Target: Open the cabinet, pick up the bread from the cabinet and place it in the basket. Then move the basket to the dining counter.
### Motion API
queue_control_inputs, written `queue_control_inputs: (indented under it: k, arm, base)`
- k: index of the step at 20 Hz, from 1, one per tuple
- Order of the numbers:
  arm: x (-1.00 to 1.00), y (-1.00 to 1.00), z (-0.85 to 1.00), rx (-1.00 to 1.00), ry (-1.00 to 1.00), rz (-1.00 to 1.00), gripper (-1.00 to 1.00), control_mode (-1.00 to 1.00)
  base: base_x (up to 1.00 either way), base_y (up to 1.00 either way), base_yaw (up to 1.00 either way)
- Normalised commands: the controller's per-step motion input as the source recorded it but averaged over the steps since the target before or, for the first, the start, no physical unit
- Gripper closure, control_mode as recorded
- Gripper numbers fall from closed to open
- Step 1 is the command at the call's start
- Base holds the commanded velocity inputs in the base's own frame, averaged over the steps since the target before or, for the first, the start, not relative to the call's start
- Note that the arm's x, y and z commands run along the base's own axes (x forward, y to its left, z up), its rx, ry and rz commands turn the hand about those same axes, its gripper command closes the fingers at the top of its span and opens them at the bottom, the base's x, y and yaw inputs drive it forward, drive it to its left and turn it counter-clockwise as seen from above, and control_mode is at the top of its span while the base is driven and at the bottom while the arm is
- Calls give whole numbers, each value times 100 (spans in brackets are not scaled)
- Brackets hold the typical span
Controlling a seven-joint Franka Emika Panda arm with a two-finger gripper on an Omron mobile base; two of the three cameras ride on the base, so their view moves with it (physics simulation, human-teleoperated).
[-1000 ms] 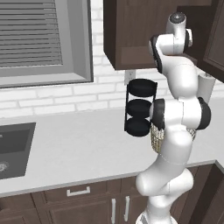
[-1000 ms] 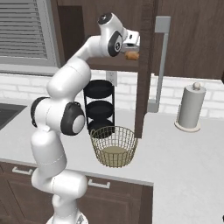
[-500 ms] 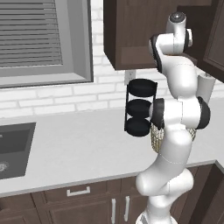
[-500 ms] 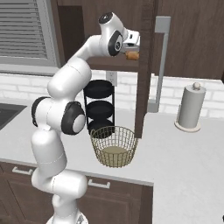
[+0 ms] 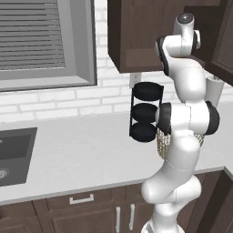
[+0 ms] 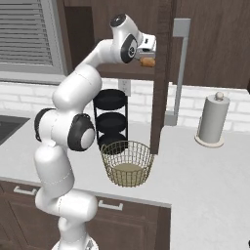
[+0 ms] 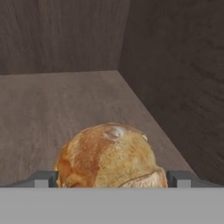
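— One step looks done to me: the cabinet (image 6: 161, 73) stands open, its door swung out edge-on toward us with the long silver handle (image 6: 179, 68) facing the paper towel roll (image 6: 213, 120).

— And the bread (image 7: 111, 156)?

— Not lifted yet, I'd say. It sits on the cabinet shelf (image 7: 52, 105), close to the shelf's front edge, and the gripper (image 6: 146, 49) has reached in with its jaws wide apart, one tip on either side of the loaf. The loaf is clamped.

— So what's left?

— Most of it, by my reckoning: bring the loaf out, drop it in the basket (image 6: 127, 163), then carry the basket off to the dining counter, which I can't see from here.

— Any room to work?

— Inside it's snug on one side. The cabinet's inner wall (image 7: 175, 78) runs near the loaf, while the other side of the shelf is bare and there's depth behind. Coming out, the arm has to clear the door's edge, which hangs just beside the hand.

— And the basket?

— Handy. It stands on the bench (image 6: 205, 176) almost under the open door, near the front edge, with the black three-tier rack (image 6: 110, 121) just behind it. The drop looks short and fairly straight down.
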Motion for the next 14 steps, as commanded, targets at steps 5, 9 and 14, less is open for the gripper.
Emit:
queue_control_inputs:
  k: [5, 9, 14]
  arm:
    - [-12, 0, -1, 1, -2, 1, 100, -100]
    - [-50, 0, 0, 2, -3, 0, 100, -100]
    - [-100, 2, -2, 0, -15, 0, 100, -100]
  base:
    - [0, 0, 0]
    - [0, 0, 0]
    - [0, 0, 0]
